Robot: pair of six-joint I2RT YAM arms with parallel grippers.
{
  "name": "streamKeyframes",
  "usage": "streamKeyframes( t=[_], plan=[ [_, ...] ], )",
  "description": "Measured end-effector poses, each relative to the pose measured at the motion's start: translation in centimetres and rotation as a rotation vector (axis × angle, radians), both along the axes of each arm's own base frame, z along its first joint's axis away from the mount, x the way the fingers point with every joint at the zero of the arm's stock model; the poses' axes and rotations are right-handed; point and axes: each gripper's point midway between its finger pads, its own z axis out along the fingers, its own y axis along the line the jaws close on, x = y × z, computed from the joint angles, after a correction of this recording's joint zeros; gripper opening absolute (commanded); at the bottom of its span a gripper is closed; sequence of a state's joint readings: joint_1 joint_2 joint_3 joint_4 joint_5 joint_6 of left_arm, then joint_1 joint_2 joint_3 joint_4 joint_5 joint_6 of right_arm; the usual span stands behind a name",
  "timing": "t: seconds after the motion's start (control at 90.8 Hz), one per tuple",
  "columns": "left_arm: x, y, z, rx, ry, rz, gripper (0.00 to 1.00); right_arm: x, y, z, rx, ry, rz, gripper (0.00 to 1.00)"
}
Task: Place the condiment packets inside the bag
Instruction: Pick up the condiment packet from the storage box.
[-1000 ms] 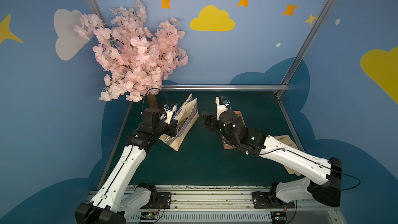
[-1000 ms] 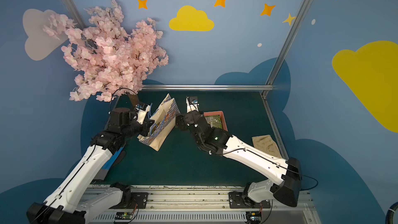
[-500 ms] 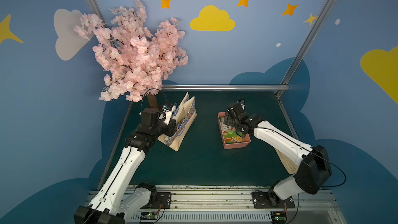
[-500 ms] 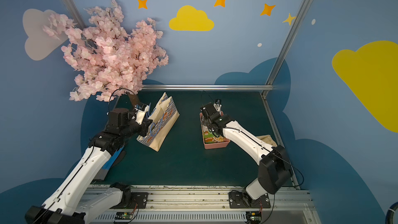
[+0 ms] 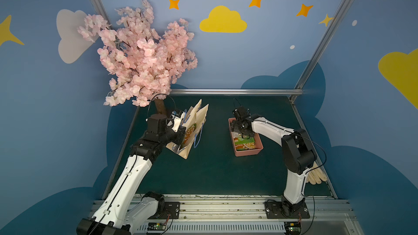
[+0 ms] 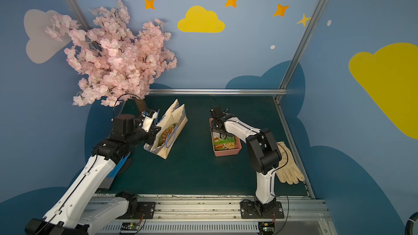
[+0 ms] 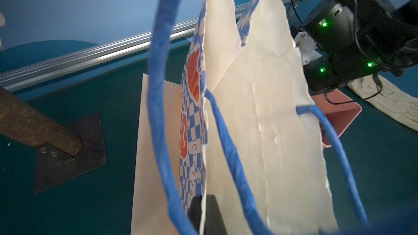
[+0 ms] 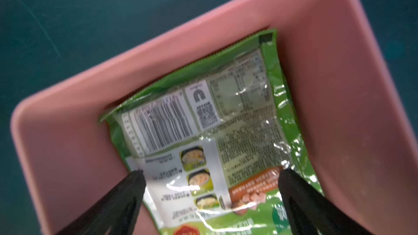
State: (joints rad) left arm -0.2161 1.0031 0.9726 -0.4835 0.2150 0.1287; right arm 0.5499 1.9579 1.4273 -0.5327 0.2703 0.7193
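Since a second ago, the right arm has been drawn back from the mouth of the bag to the pink tray, and its jaws have been spread wider. The bag and the left arm are found almost where they were.

At 11 o'clock on the table [image 5: 214, 172], a pink blossom tree [image 5: 144, 59] is fixed by its trunk. At 10 o'clock the bag [image 5: 199, 118] [image 6: 175, 118] is kept open and tilted, its base on the table. The left gripper [image 7: 204, 209] is clamped on the bag's near wall; in the left wrist view the paper edge is pinched between the two dark fingers [image 7: 195, 211]. A blue cord handle [image 7: 158, 109] is looped in front of that camera. One green packet [image 5: 188, 133] [image 6: 166, 133] is seen inside the bag in both top views.

At 2 o'clock the pink tray [image 5: 246, 153] [image 6: 226, 153] is set, well apart from the bag. The remaining condiment packets [image 5: 245, 142] [image 6: 225, 142] are lying in it; the top one [image 8: 203, 132] is turned back-label up. The right gripper [image 5: 243, 132] [image 8: 211, 172] is held over the tray's far end with jaws wide apart, one at each side of that packet, and nothing is gripped. Whether the tips touch the foil cannot be told.

At 4 o'clock a cream glove [image 6: 289, 168] is laid at the table's edge, just beside the right arm.
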Motion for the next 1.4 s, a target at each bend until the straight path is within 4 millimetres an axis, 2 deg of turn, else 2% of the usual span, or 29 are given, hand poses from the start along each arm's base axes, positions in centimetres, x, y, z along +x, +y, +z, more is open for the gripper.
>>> streamKeyframes(
  t=[0.22,0.441,0.496,0.661,0.793,0.848,0.925,0.991,1.156,1.255,1.399],
  plan=[
    [-0.2,-0.3,0.0,-0.008,0.004,-0.017,0.03,1.5,0.2,-1.2,0.099,0.025,-0.005,0.98],
    [-0.6,-0.7,0.1,-0.024,0.014,-0.043,0.03,2.2,0.0,-1.9,0.086,0.031,-0.020,0.97],
    [-0.6,-0.8,0.3,-0.028,0.012,-0.049,0.03,2.4,-0.1,-2.1,0.076,0.031,-0.027,0.88],
    [-0.8,-1.0,0.6,-0.035,0.015,-0.061,0.03,2.8,-0.5,-2.4,0.067,-0.004,-0.055,0.45],
    [-0.9,-1.1,0.5,-0.035,0.021,-0.067,0.03,2.3,-0.8,-1.8,0.093,-0.050,-0.062,0.31],
    [-1.0,-1.1,0.5,-0.035,0.021,-0.068,0.03,1.7,-0.9,-1.4,0.096,-0.055,-0.058,0.28],
    [-1.0,-1.1,0.4,-0.032,0.022,-0.071,0.03,0.7,-1.0,-0.2,0.100,-0.063,-0.048,0.28],
    [-1.0,-1.1,0.4,-0.030,0.021,-0.073,0.03,0.1,-0.7,1.7,0.115,-0.090,-0.028,0.28],
    [-1.1,-1.3,0.4,-0.026,0.018,-0.080,0.03,-1.1,0.3,9.2,0.203,-0.230,0.020,0.29],
    [-1.1,-1.3,0.4,-0.024,0.017,-0.084,0.03,-1.8,0.1,13.0,0.258,-0.306,0.022,0.30],
    [-1.2,-1.7,0.4,-0.024,0.016,-0.095,0.03,-3.1,-0.5,15.6,0.336,-0.347,-0.007,0.30]
  ],
)
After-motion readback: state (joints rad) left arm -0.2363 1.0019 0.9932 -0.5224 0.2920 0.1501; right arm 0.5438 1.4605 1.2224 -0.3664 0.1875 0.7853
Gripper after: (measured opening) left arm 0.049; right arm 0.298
